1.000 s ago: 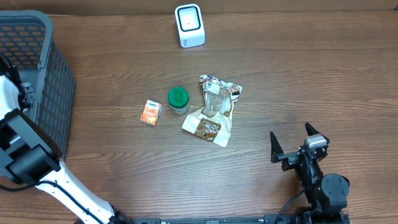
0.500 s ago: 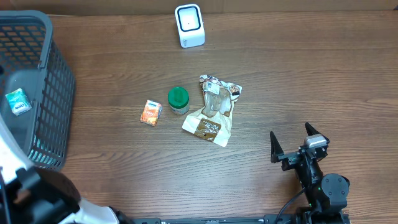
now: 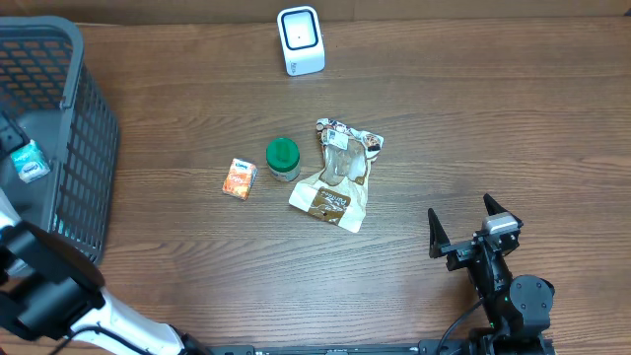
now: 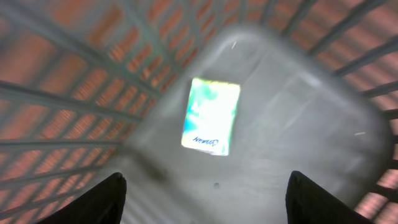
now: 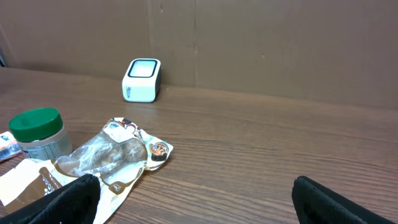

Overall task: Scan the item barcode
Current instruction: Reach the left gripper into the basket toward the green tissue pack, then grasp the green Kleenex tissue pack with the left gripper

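Observation:
The white barcode scanner [image 3: 300, 39] stands at the table's far edge, also visible from the right wrist [image 5: 143, 79]. A teal-and-white packet [image 3: 28, 161] lies flat on the floor of the grey basket [image 3: 87, 168]. My left gripper [image 4: 206, 186] hangs open right above that packet [image 4: 211, 116], with nothing between its fingers; the view is blurred. Mid-table lie an orange carton [image 3: 239, 178], a green-lidded jar [image 3: 283, 158] and a crumpled snack bag [image 3: 340, 176]. My right gripper [image 3: 460, 209] rests open and empty at the near right, apart from them.
The basket's mesh walls [image 4: 74, 74] rise around the left gripper on all sides. A brown cardboard wall [image 5: 280, 43] stands behind the scanner. Bare wooden tabletop [image 3: 493, 118] stretches over the right half.
The left gripper went from shut to open, and the teal packet, hidden a second ago, now lies loose in the basket. The left arm rose. The right arm is unchanged.

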Available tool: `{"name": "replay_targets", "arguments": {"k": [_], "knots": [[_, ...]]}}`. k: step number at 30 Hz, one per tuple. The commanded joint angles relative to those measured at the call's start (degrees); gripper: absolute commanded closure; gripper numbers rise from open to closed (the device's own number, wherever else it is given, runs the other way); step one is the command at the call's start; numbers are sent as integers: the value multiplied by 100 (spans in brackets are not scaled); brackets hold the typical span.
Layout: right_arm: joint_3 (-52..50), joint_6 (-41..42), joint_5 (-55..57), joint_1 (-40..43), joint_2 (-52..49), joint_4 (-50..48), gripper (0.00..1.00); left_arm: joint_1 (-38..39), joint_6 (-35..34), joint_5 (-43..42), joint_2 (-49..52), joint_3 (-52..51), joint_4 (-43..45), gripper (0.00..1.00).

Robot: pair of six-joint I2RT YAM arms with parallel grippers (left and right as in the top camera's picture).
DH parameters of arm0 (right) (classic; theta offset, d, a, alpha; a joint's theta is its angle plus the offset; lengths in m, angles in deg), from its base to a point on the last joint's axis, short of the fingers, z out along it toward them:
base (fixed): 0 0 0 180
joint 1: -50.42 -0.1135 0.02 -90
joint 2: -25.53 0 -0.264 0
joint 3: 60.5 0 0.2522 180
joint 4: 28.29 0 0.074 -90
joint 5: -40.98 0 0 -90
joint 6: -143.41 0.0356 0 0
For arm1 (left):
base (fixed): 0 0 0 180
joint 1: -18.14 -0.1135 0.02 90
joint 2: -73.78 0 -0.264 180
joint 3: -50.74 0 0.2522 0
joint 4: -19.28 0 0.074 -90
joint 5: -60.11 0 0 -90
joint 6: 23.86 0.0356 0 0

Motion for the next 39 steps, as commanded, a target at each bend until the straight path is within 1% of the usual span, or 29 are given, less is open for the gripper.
{"name": "replay_targets", "arguments": {"k": [1,7,16,21,23,32,36,39], "knots": [[4,-9,-28,-24,68,-20,0,-197,9,-365,348,-31,52,34],[4,-7,-31,-24,68,-20,0,-210,337,-385,894,-31,203,35],[4,-7,-31,-24,68,-20,0,-210,332,-385,1340,-31,485,38],[4,-7,-28,-24,68,-20,0,-210,328,-387,1364,-31,608,41],[2,-9,-28,-24,68,-20,0,-210,326,-387,1364,-31,627,45],[4,-9,-31,-24,68,-20,0,-188,326,-391,1694,-33,581,46],[4,-9,-31,-24,68,-22,0,-162,304,-387,1805,-33,564,53],[4,-9,-28,-24,68,-20,0,-133,306,-385,1786,-28,575,65]]}}
